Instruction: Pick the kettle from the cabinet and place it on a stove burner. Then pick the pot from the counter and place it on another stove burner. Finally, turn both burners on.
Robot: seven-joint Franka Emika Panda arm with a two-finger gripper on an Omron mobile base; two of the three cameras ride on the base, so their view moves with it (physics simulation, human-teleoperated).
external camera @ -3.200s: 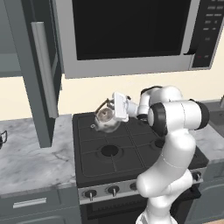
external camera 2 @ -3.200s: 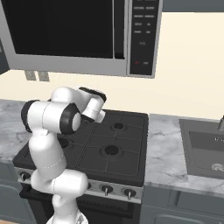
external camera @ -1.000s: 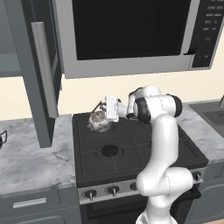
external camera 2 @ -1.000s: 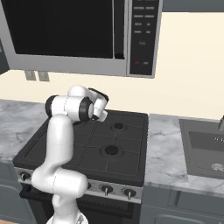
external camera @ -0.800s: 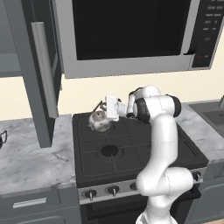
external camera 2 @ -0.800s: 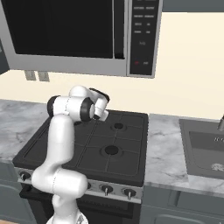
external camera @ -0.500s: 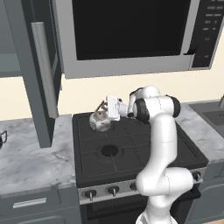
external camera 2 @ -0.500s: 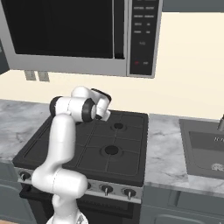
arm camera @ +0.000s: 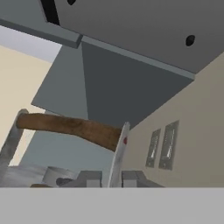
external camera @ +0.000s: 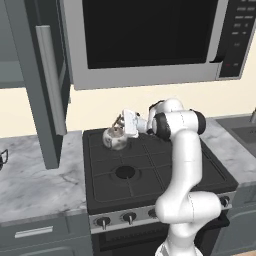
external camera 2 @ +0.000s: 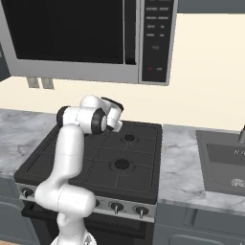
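Note:
The small silver kettle (external camera: 115, 139) is at the back left burner of the black cooktop (external camera: 150, 172), on or just above its grate; which, I cannot tell. My gripper (external camera: 125, 123) reaches in from the right and is shut on the kettle's arched handle. In the hand view the brown handle (arm camera: 70, 126) runs across, its metal bracket is caught between my fingertips (arm camera: 89, 179), and the kettle top (arm camera: 26, 175) shows low at the left. The cabinet door (external camera: 42, 85) hangs open on the left. A dark handle-like piece (external camera: 2, 158) pokes in over the counter (external camera: 35, 180); whether it is the pot is unclear.
A microwave (external camera: 150, 40) hangs low over the stove. Knobs (external camera: 129, 217) line the cooktop's front, and the front left burner (external camera: 125, 172) is bare. A sink (external camera 2: 225, 162) lies to the right past a strip of marble counter (external camera 2: 179, 158).
Over three seconds the arm has stretched out and carried the kettle slightly left toward the back left burner. In the last second almost nothing has moved.

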